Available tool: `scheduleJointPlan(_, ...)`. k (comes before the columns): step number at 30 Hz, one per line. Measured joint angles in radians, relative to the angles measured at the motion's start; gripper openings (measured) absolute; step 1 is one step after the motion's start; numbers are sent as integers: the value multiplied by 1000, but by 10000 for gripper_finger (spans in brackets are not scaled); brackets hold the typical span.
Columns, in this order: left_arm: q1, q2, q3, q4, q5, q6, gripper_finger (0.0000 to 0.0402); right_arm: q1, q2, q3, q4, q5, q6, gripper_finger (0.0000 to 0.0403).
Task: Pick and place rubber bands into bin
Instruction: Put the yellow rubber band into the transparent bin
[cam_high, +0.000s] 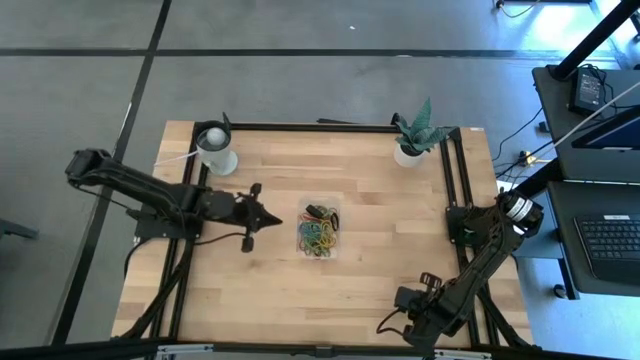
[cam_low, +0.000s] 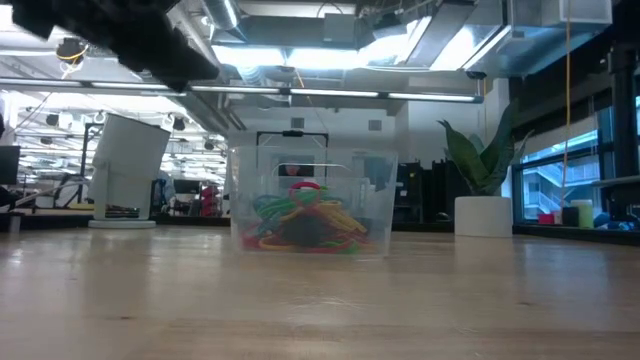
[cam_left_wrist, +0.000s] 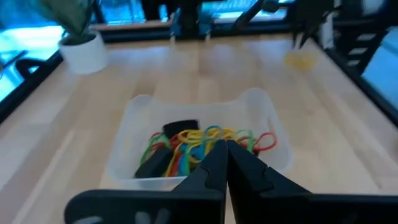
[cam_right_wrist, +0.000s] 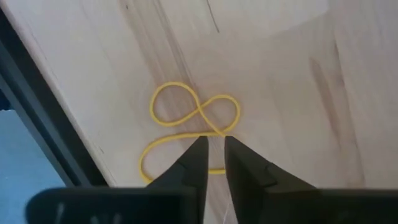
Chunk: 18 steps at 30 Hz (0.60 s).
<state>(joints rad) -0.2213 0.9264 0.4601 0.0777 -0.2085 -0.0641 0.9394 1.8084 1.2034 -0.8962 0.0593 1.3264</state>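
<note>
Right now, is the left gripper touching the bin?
Apart. The high view shows bare wood between the left gripper and the bin; it sits beside the bin, jaws shut.

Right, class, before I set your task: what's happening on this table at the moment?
A two-armed robot is collecting rubber bands into the clear bin at the middle of the wooden table. The bin already holds a tangle of coloured bands. The right gripper is down at the table's near right edge, its fingers slightly apart over a twisted yellow rubber band lying on the wood; it is not lifted. The left gripper is shut and empty, pointing at the bin from its left side.
</note>
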Motion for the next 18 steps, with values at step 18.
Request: scheduleJointPlan(18,139,-291,-436,482,107,42,1,0,-1,0,2,0,-155,191)
